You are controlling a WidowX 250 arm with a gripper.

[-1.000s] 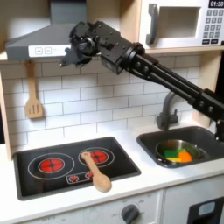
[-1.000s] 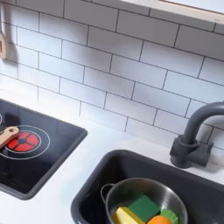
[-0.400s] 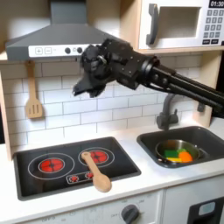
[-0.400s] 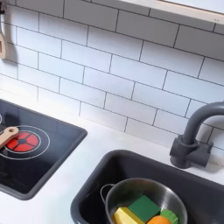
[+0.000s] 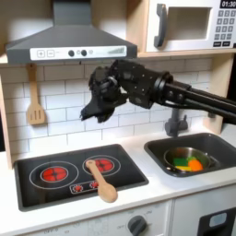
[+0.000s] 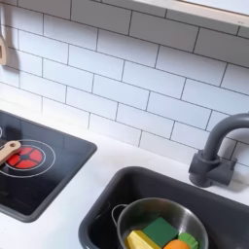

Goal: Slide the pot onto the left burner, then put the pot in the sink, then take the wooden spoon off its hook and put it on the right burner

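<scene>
Lowered and drawn back toward the sink since a second ago, the arm's hand (image 5: 95,109) now hangs in front of the tiled wall (image 5: 64,101), well above the stovetop (image 5: 37,189); nothing is in it, but whether its fingers are parted or closed cannot be told.

Nearest in the first exterior view, the wooden spoon (image 5: 100,178) lies on the stovetop, its handle across the burner (image 5: 103,164) nearer the sink and its bowl at the front edge. Beside the stovetop, set into the white surface (image 5: 157,184), is the sink (image 5: 218,144). The pot (image 5: 183,160) sits inside it, holding toy food; the second exterior view shows the same pot (image 6: 160,209) low in the basin.

The wooden spoon is still to be picked up, so the best move is probably a slow descent toward it.

Farther back, the faucet (image 5: 175,118) stands behind the sink and close to the arm. A slotted wooden spatula (image 5: 35,101) hangs on the wall beyond the stovetop, with the range hood (image 5: 69,37) above.
</scene>
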